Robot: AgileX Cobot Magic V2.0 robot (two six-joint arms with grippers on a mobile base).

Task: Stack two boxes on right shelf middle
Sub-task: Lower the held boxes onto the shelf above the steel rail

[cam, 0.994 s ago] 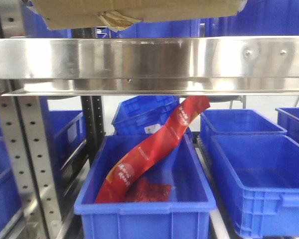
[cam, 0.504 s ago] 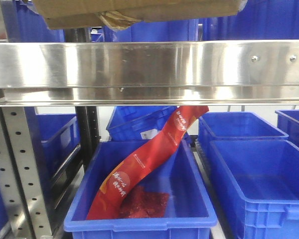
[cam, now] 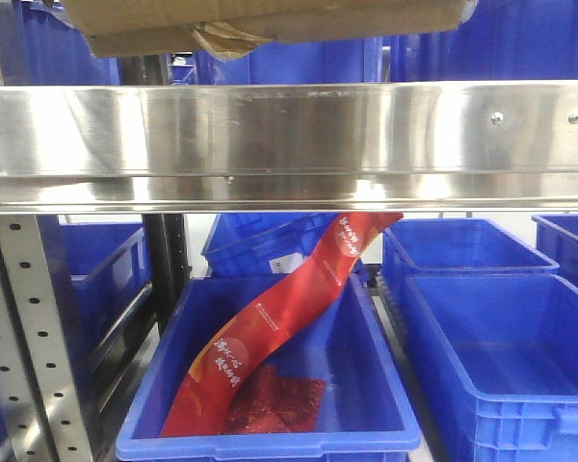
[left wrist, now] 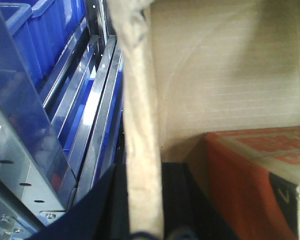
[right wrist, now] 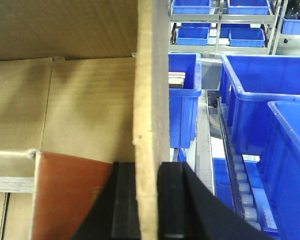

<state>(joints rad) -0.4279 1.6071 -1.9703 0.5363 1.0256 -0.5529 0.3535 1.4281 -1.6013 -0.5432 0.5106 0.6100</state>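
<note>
A brown cardboard box point(cam: 270, 24) hangs at the top of the front view, above the steel shelf rail point(cam: 289, 130). My left gripper point(left wrist: 145, 200) is shut on the box's left wall point(left wrist: 140, 125), one finger inside and one outside. My right gripper point(right wrist: 149, 200) is shut on the box's right wall point(right wrist: 151, 100) in the same way. Inside the cardboard box lies a smaller orange-red box, seen in the left wrist view point(left wrist: 255, 175) and in the right wrist view point(right wrist: 70, 195). The box's underside shows a torn flap point(cam: 222, 38).
Under the rail a blue bin point(cam: 270, 445) holds a long red packet strip point(cam: 289, 308). More blue bins point(cam: 501, 356) stand to the right and behind. A perforated steel upright point(cam: 29, 337) stands at the left. Roller tracks point(right wrist: 240, 185) run beside the bins.
The view has moved closer to the shelf: the rail sits lower and larger, and the bins have slid down. The cardboard box stays at the top of the frame, still held.
</note>
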